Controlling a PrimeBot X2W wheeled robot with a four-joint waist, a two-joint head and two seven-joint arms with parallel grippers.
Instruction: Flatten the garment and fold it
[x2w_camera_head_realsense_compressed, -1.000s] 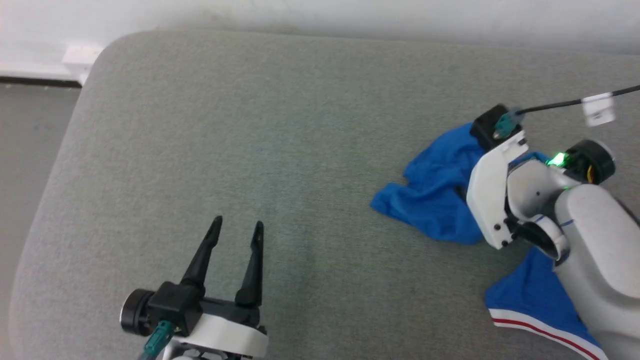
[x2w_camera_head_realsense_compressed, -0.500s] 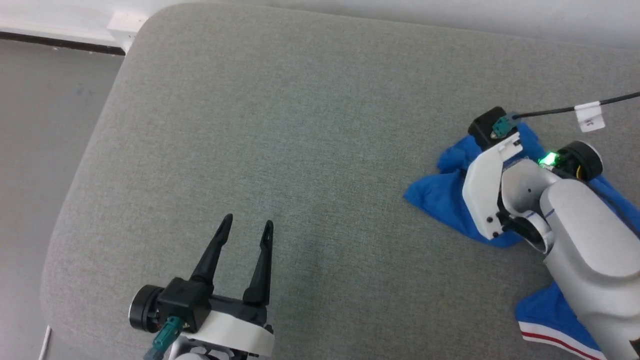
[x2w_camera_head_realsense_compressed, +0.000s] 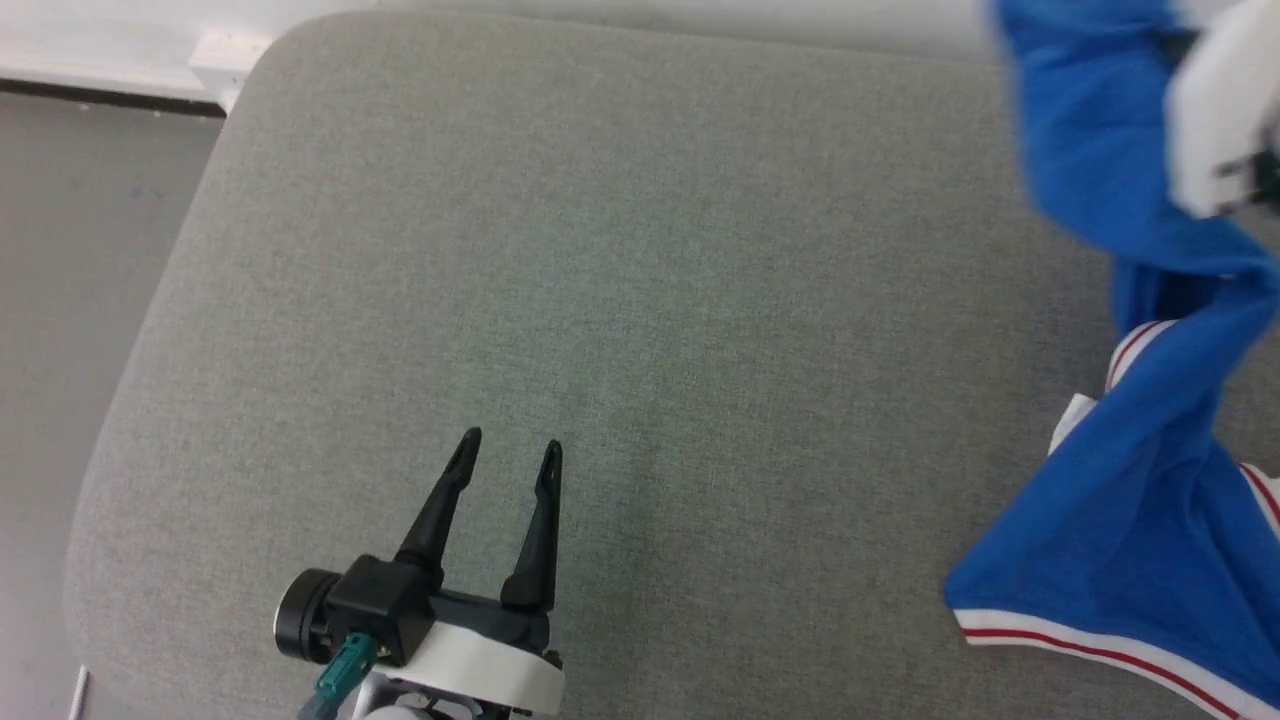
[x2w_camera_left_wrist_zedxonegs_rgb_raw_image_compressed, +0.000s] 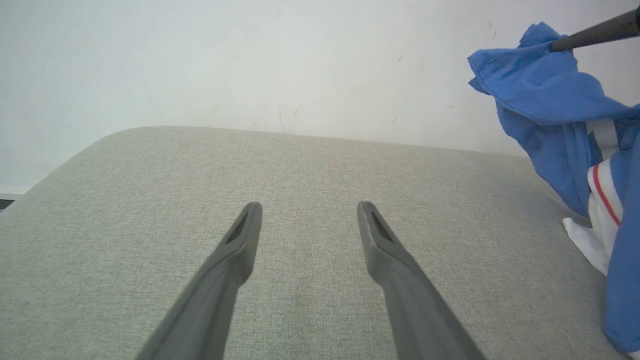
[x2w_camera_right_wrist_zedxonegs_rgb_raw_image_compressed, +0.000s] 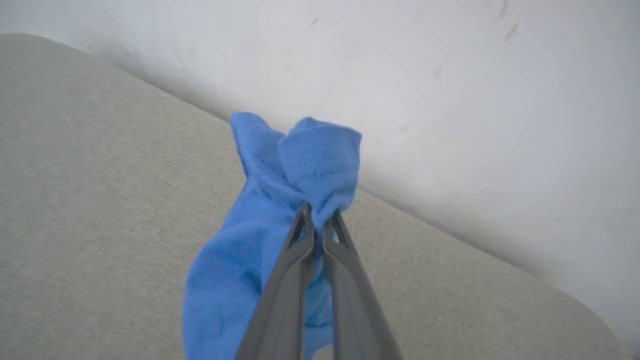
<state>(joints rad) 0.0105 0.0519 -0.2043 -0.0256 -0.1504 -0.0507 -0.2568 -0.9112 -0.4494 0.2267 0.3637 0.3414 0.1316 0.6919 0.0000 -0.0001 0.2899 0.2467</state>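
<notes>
The right hand (x2w_camera_right_wrist_zedxonegs_rgb_raw_image_compressed: 319, 210) is clenched on a bunched fold of the blue shirt (x2w_camera_right_wrist_zedxonegs_rgb_raw_image_compressed: 240, 265), its two dark fingers pressed together with the cloth puffing out above their tips. It holds that fold up in the air at the far right, above the grey padded cushion (x2w_camera_head_realsense_compressed: 620, 300) and in front of the white wall (x2w_camera_left_wrist_zedxonegs_rgb_raw_image_compressed: 250, 65). In the head view the arm's white casing (x2w_camera_head_realsense_compressed: 1210, 130) sits blurred against the raised cloth at the upper right corner.

From the grip the shirt (x2w_camera_head_realsense_compressed: 1130, 500) hangs down in a twisted blue column. Its lower part spreads over the near right of the cushion. A white hem band with a red stripe (x2w_camera_head_realsense_compressed: 1080, 650) lies along its nearest edge, and more red-striped white trim shows partway up the hanging cloth. In the left wrist view the shirt (x2w_camera_left_wrist_zedxonegs_rgb_raw_image_compressed: 545, 100) drapes at the right edge, and one dark finger (x2w_camera_left_wrist_zedxonegs_rgb_raw_image_compressed: 595, 34) of the right hand reaches in from the top right corner to the raised fold.

The left hand (x2w_camera_head_realsense_compressed: 510, 441) is at the near left, well apart from the shirt. Its fingers are spread and grasp nothing, pointing toward the far wall just above the bare cushion (x2w_camera_left_wrist_zedxonegs_rgb_raw_image_compressed: 308, 205).

Grey floor (x2w_camera_head_realsense_compressed: 70, 300) runs past the cushion's rounded left edge.
</notes>
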